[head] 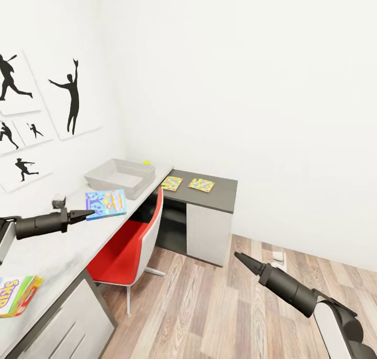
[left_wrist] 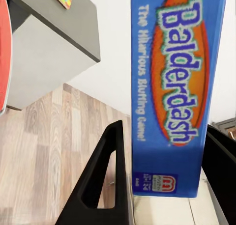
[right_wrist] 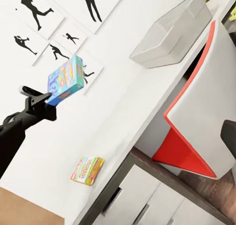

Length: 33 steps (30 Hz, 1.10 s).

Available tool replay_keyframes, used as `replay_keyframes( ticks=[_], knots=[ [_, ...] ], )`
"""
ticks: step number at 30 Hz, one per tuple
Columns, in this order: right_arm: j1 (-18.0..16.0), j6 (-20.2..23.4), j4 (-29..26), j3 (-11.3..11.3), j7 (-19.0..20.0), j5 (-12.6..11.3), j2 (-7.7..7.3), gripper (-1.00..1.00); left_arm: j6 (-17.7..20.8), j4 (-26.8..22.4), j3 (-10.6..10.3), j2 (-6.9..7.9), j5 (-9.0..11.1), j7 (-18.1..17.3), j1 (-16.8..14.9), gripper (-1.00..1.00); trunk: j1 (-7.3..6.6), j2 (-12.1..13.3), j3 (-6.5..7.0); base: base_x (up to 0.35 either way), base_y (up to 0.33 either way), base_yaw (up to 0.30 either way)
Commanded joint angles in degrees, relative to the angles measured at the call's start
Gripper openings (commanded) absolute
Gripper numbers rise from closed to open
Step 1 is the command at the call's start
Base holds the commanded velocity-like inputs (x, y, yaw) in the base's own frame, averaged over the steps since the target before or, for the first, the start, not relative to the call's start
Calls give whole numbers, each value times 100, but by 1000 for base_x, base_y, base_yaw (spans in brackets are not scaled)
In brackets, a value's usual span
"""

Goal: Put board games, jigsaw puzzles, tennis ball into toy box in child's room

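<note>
Black and tapered, the left gripper (head: 90, 212) reaches in from the left edge of the head view, its fingers pinching the near edge of the blue board game (head: 106, 203). In the left wrist view the same box (left_wrist: 173, 92) stands between the two dark fingers (left_wrist: 101, 183), its cover reading "Balderdash". The right wrist view shows the game (right_wrist: 66, 80) at the end of the left arm, apparently just above the table (right_wrist: 118, 112); whether it touches the top I cannot tell.

Beyond the blue box, toward the upper middle of the head view, the pale grey toy box (head: 121, 177) sits on the table (head: 63, 249) against the wall, with the yellow-green tennis ball (head: 147, 163) just behind its far corner. To the right of that, on the lower dark grey section, the two jigsaw puzzles (head: 187, 183) lie flat side by side, near each other but apart. A second board game (head: 17, 294), white and green with bright lettering, lies on the table at the lower left edge of the frame. A red and white chair (head: 131, 244) is tucked beneath the table, in the middle of the frame.

The right gripper (head: 242, 259) hangs over the wood floor (head: 209, 306) in the lower right, well apart from the table; its fingers are wide open, holding nothing
</note>
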Motion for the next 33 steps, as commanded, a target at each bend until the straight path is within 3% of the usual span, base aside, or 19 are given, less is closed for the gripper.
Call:
replay_keyframes(
  ticks=[1,6,19,33],
  knots=[
    [-5,33,-1,-4,7,-16,1,100,44,1,37,-1,7,-3,-7,-100,3,-12,-13,0,0,0],
    [-5,-8,-1,-6,13,16,6,100,24,0,171,-6,-11,25,-15,-100,3,-12,-13,89,-43,0],
    [-5,-37,-1,-16,14,27,7,100,20,0,195,-7,-22,22,-16,-100,3,-12,10,234,-202,134],
    [-5,-46,-1,4,5,44,7,100,26,0,203,-7,-18,12,-16,-100,3,-12,13,246,-230,33]
  ],
)
